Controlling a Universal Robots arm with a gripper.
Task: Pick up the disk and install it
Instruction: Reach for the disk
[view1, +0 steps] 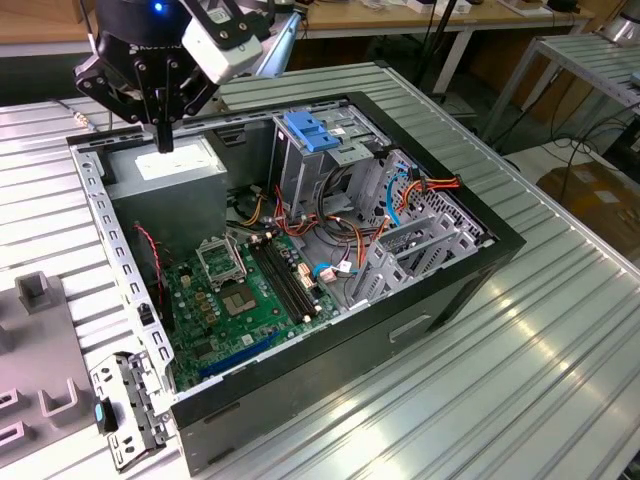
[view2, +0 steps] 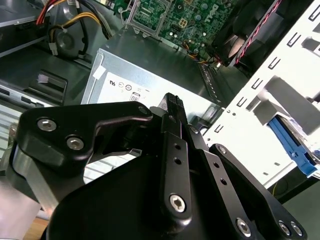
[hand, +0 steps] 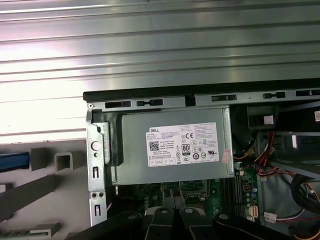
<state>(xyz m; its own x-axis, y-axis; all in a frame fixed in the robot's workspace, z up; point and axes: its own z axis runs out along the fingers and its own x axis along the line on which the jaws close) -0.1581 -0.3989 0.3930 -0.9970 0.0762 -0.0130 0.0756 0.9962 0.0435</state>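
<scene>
My gripper (view1: 164, 140) hangs over the back-left corner of the open computer case (view1: 500, 245), just above the grey power-supply box (view1: 165, 170). Its black fingers (view2: 172, 105) point down, pressed together with nothing between them. The same box with its white sticker lies below the gripper in the first wrist view (hand: 175, 147). A blue plastic strip (hand: 15, 161) lies among grey fixture blocks outside the case wall. It also shows past the white slotted wall (view2: 295, 150). It may be the disk's side rail, and the rest of it is cut off.
A metal drive cage with a blue latch (view1: 312, 130) stands at the case's back. The green motherboard (view1: 240, 300) and loose cables (view1: 400, 195) cover the floor. A loose metal bracket (view1: 125, 410) and grey fixture blocks (view1: 35, 290) lie on the ribbed table at the exterior view's left.
</scene>
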